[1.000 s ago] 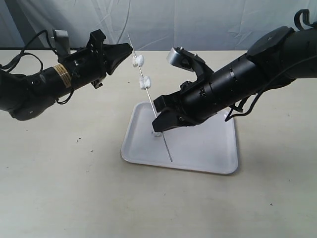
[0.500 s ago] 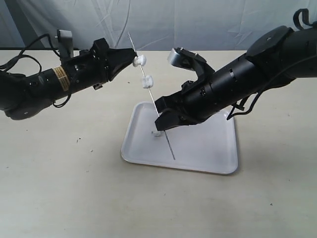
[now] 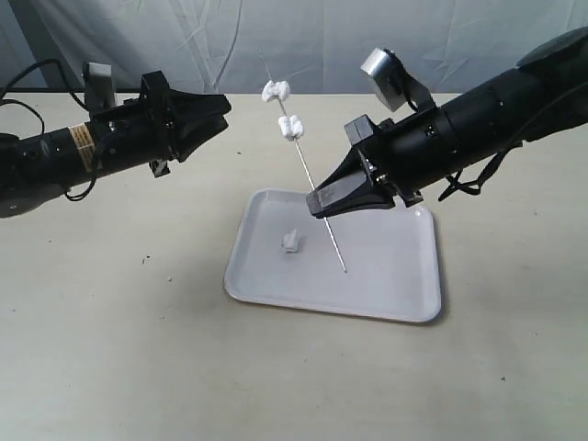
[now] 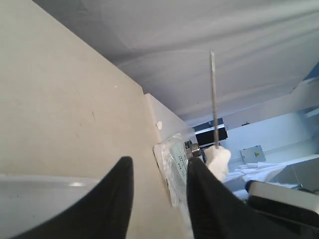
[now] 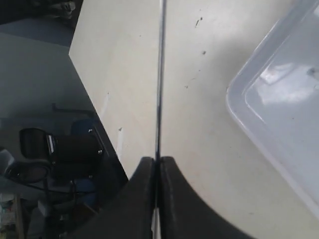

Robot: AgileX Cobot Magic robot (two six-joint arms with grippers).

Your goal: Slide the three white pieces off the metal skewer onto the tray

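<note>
metal skewer [image 3: 309, 175] slanted, clamped in jaws of down-angled right arm [image 3: 459, 129]; left arm [image 3: 83, 152] level, jaws parted.

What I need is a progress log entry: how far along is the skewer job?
Done: one piece lies on the tray. In hand: the right gripper is shut on the skewer, tilted over the tray; the left gripper is open, apart from it. Left: two pieces sit high on the skewer, yet to slide off.
</note>
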